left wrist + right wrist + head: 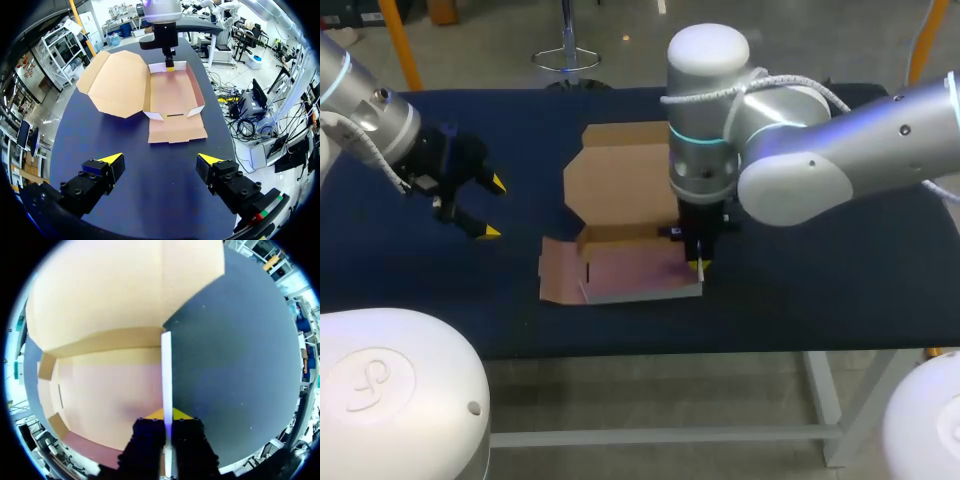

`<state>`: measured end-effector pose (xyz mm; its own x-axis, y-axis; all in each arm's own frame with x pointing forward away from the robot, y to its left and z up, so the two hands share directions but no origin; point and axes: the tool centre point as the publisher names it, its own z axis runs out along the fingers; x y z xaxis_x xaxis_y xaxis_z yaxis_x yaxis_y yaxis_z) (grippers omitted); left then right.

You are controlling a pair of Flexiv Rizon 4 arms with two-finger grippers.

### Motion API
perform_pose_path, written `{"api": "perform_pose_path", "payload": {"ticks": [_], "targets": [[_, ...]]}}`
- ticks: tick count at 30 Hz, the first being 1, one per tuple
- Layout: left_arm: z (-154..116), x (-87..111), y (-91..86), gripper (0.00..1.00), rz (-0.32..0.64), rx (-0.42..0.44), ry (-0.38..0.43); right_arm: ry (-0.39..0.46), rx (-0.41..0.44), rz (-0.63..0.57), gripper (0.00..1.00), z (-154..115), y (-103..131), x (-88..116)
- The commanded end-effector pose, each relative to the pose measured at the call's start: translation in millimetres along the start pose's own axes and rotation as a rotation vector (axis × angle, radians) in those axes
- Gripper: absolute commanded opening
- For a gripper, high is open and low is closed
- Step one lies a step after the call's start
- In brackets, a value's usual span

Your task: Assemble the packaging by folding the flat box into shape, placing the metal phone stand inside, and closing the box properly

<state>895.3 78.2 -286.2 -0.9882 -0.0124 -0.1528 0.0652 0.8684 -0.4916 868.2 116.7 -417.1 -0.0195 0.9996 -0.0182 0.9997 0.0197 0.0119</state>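
Note:
A brown cardboard box lies partly folded at the middle of the table, its lid flat behind it and an end flap spread to the left. My right gripper stands straight down at the box's right side, shut on the upright white-edged side wall, one finger inside and one outside. In the left wrist view the box lies ahead with the right gripper at its far wall. My left gripper hangs open and empty left of the box, above the cloth. No phone stand is in view.
The table is covered in dark blue cloth, with bare cloth to the left and right of the box. The table's front edge runs close below the box's front wall.

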Motion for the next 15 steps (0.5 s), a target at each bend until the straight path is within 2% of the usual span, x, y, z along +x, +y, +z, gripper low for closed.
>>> {"api": "perform_pose_path", "payload": {"ticks": [1, 15], "targets": [[-0.3, -0.2, -0.6, 1.0, -0.001, -0.005, 0.002, 0.029, 0.002, -0.003, 0.0, 1.8, -0.3, -1.7], [-0.3, -0.2, -0.6, 1.0, -0.001, -0.005, 0.002, 0.0, 0.031, 0.002, 0.0, 3.2, 0.6, 1.9]]}}
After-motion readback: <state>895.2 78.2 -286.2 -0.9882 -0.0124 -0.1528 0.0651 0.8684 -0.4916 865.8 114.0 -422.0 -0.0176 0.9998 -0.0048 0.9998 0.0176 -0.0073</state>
